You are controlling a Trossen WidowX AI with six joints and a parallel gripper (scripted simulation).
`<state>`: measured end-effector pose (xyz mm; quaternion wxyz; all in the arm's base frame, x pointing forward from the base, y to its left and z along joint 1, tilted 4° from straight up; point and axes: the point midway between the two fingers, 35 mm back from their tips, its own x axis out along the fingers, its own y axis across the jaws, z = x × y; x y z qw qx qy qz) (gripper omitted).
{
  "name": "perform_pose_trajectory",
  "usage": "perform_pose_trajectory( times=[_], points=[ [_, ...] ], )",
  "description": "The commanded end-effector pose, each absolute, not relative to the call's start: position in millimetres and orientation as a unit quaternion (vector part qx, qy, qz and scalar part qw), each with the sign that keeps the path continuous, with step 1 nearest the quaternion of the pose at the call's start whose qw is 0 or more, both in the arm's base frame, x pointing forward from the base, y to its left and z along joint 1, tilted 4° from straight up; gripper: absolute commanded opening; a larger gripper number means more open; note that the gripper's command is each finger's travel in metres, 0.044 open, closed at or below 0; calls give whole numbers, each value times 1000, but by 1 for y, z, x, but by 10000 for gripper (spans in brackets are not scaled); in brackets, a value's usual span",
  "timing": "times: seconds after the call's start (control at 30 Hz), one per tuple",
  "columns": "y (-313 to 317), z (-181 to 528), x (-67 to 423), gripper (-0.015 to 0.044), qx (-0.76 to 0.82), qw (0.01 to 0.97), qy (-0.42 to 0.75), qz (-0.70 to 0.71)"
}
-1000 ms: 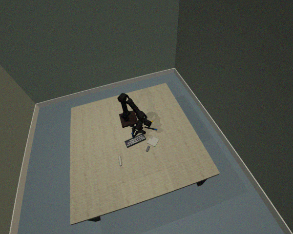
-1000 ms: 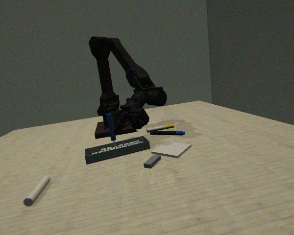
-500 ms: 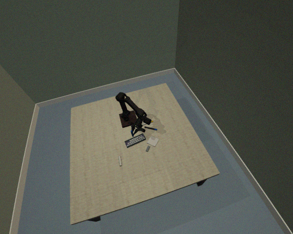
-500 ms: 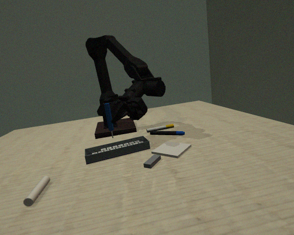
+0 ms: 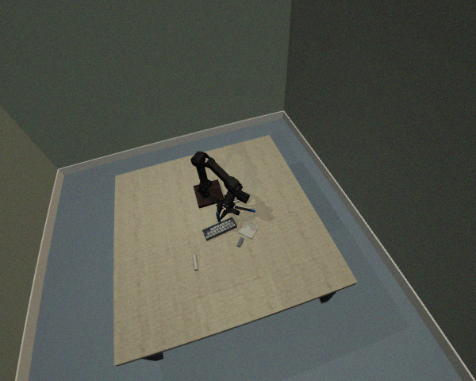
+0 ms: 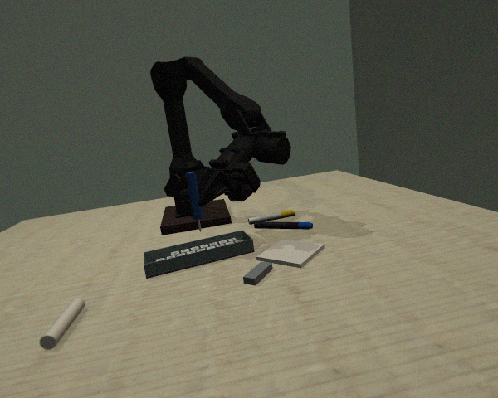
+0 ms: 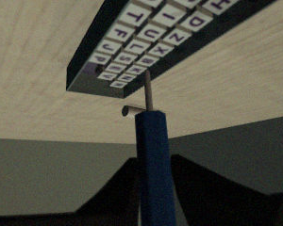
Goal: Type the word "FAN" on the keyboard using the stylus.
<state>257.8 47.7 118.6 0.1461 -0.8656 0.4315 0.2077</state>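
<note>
A: How many things lie on the table (image 6: 412, 278)?

B: One keyboard (image 6: 197, 253), two markers (image 6: 283, 225) lying side by side near the arm's base, one with a yellow cap (image 6: 288, 212) and one with a blue cap (image 6: 305, 225), one white pad (image 6: 290, 252), one grey block (image 6: 257, 273) just in front of the pad, and one pale cylinder (image 6: 62, 323) well apart to the near side.

A: And the stylus?

B: One blue stylus (image 6: 193, 195), nearly upright. The gripper (image 6: 204, 184) is clamped on its blue barrel.

A: Where's the tip?

B: In the wrist view the thin grey tip (image 7: 148, 91) is raised off the keys, at the keyboard's edge near the last row.
</note>
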Motion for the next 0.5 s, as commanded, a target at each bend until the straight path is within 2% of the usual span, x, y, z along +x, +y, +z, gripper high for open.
perform_pose_trajectory(
  times=[0.0, 0.47],
  points=[
    [65, 121, 264, 0, -865, 151, 431, 209],
    [117, 125, 277, 0, -865, 153, 430, 206]
  ],
)
